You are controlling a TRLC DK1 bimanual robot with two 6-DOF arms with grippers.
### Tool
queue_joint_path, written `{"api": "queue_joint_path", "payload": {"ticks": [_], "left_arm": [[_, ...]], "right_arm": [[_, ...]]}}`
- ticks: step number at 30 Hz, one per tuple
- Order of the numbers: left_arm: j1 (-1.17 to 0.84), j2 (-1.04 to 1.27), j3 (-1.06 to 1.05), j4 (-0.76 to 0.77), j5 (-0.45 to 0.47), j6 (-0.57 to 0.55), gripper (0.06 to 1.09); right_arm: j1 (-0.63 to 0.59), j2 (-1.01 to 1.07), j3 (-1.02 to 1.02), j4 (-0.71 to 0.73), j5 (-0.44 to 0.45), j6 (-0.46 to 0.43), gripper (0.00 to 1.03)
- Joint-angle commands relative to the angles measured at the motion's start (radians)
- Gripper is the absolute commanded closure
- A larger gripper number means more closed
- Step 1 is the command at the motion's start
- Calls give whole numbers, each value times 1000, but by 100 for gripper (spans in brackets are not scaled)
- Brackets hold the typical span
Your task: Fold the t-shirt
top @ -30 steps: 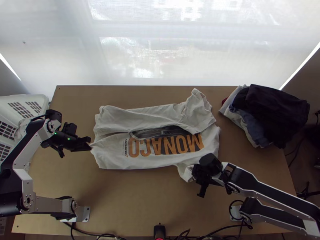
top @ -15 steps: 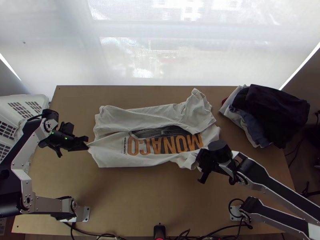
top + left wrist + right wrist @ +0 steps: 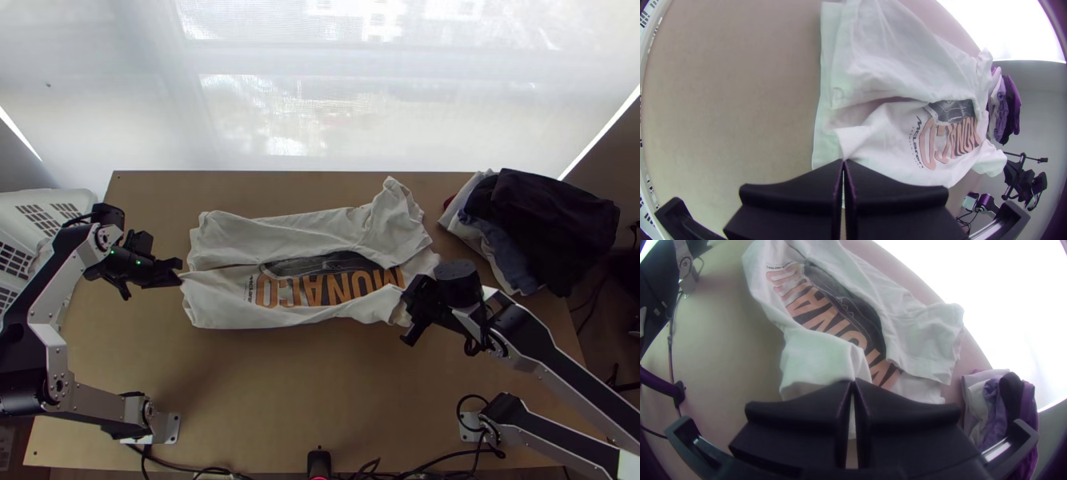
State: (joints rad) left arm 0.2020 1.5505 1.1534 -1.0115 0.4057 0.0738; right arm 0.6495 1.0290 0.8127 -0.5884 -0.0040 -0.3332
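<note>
1. Both grippers have travelled toward 12 o'clock in the top view, bringing the near edge of the t-shirt point(image 3: 240, 302) with them; the near cloth now laps over part of the lettering, while the far flap lies as it did.
2. Left gripper point(image 3: 843, 161), at the shirt's 9 o'clock, has its fingers closed on a small peak of cloth. So thin a bite could slip out if the pull grows, leaving that end of the fold behind.
3. Right gripper point(image 3: 852, 381), at about 4 o'clock, pinches the near edge by the shoulder. Loose sleeve cloth bulges beside the fingers and could tuck under crookedly as the edge goes over.
4. Uneven pace is probably the main risk: if one arm leads, the fold would run aslant and crease across the print.
5. Far layer, already turned in, lies loosely on the shirt, its sleeve jutting out between 1 and 2 o'clock. Dragging the near edge low across it could rumple it or push it back toward 12.
6. Too much outward tension might slide the whole shirt on the worktop point(image 3: 304, 392); straying toward 3 o'clock, it would near the clothes pile point(image 3: 552, 232).
</note>
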Motion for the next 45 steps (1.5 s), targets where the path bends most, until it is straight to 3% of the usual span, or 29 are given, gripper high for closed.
{"api": "queue_joint_path", "payload": {"ticks": [1, 19, 45], "left_arm": [[-7, 26, 55, -10, -7, -8, 105], [-4, 91, 226, -72, -48, -9, 105], [-65, 319, 542, -102, -110, -45, 105]], "right_arm": [[-51, 40, 52, 25, -1, -1, 100], [-159, 273, 210, 159, 1, -24, 100], [-289, 539, 474, 194, -1, -53, 100]]}}
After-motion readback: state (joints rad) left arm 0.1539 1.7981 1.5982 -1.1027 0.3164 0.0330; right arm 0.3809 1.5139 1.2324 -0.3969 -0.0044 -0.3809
